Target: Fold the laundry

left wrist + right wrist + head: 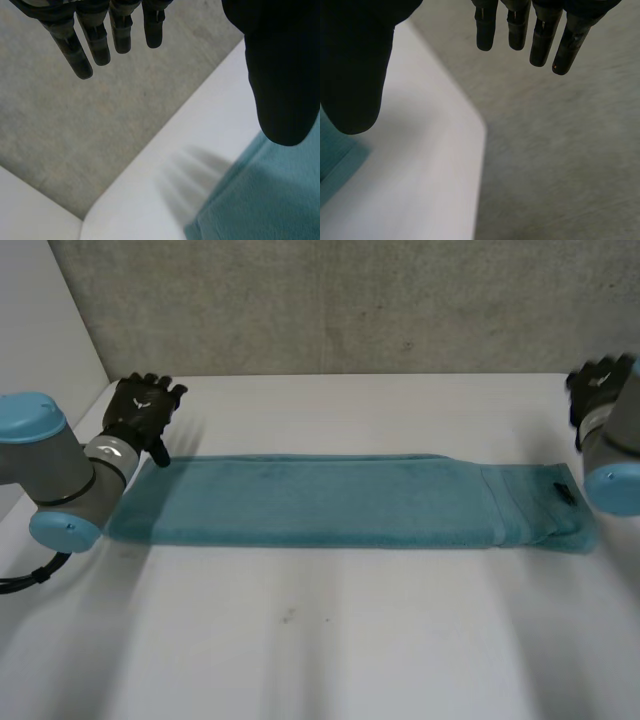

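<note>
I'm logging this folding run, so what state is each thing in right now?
Towel: folded into a long strip, lying flat on the table, held by neither hand.
Left hand: open, fingers straight, at the towel's left end, holding nothing.
Right hand: open, fingers straight, past the towel's right end, holding nothing.

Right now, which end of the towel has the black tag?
The towel end near the right hand, where the tag lies; the end by the left hand is plain.
</note>
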You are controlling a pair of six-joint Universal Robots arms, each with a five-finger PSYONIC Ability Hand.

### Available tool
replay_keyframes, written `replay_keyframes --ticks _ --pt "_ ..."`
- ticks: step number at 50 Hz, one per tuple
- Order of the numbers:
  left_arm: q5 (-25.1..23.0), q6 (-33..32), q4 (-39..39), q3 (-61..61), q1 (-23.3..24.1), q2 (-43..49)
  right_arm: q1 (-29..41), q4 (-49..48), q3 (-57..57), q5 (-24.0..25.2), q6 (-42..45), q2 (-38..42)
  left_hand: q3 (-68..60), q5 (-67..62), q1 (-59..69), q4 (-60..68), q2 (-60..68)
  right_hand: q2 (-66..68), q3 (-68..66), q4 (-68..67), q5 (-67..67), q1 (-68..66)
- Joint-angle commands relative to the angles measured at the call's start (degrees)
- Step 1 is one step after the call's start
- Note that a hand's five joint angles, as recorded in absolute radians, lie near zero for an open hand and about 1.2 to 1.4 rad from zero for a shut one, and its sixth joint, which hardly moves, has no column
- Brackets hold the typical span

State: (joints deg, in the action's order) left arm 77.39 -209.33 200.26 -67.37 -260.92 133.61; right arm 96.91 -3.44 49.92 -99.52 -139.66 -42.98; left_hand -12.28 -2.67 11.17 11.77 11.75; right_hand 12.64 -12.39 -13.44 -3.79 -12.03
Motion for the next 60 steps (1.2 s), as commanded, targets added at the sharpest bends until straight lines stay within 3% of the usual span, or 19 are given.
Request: replay_keyframes --ticks 1,6,7,11,22,27,38,53,55,58,60 --pt "0.3 0.2 2.1 -7.4 1.2 -9.3 -0.6 -1.0 7.4 3.8 -10.9 -16.1 2.3 2.7 -1.2 -1.8 -1.8 -2.6 2.4 3.4 3.8 2.0" --pt "0.6 0.5 2.0 -12.0 1.6 -14.6 -1.1 -0.3 13.3 9.2 -13.1 -23.0 2.3 2.7 -1.2 -1.8 -1.8 -2.6 2.4 3.4 3.8 2.0" --pt "0.7 0.6 1.9 -13.2 1.6 -16.0 -3.0 -0.1 17.2 12.2 -13.4 -26.2 2.3 2.7 -1.2 -1.8 -1.8 -2.6 2.4 3.4 3.8 2.0" --pt "0.6 2.9 1.7 -20.4 1.5 -22.2 -7.2 2.4 24.2 16.3 -13.5 -30.2 2.3 2.7 -1.2 -1.8 -1.8 -2.6 2.4 3.4 3.8 2.0" --pt "0.3 13.3 0.4 -31.9 1.6 -28.5 -14.1 7.8 37.0 23.5 -15.6 -30.4 2.3 2.7 -1.2 -1.8 -1.8 18.3 -18.5 -17.5 -17.1 -18.9" --pt "0.3 15.5 0.3 -32.8 1.6 -28.1 -17.4 3.2 41.7 31.0 -16.2 -24.9 2.3 2.7 -1.2 -1.8 -1.8 24.0 -24.3 -23.2 -22.9 -24.6" --pt "0.3 15.5 0.6 -34.8 1.6 -27.7 -18.1 -3.1 42.0 32.4 -20.1 -16.5 2.3 2.7 -1.2 -1.8 -1.8 28.6 -28.8 -27.8 -27.4 -29.2" --pt "0.0 15.4 1.3 -35.5 1.6 -26.5 -18.1 -7.0 41.5 32.1 -19.9 -14.0 2.3 2.7 -1.2 -1.8 -1.8 29.6 -29.8 -28.8 -28.4 -30.2" --pt "0.0 15.3 1.3 -35.5 1.6 -26.5 -18.1 -7.5 41.5 31.9 -19.4 -13.6 2.3 2.7 -1.2 -1.8 -1.8 32.9 -33.2 -32.1 -31.8 -33.5" --pt "0.0 15.4 1.3 -35.5 1.6 -26.5 -18.1 -8.7 41.2 31.1 -19.2 -13.4 2.3 2.7 -1.2 -1.8 -1.8 48.0 -48.3 -47.2 -46.9 -48.6" --pt "0.0 15.3 1.3 -35.6 1.6 -26.5 -18.0 -9.0 41.1 30.9 -19.1 -13.3 2.3 2.7 -1.2 -1.8 -1.8 48.1 -48.3 -47.3 -46.9 -48.7"
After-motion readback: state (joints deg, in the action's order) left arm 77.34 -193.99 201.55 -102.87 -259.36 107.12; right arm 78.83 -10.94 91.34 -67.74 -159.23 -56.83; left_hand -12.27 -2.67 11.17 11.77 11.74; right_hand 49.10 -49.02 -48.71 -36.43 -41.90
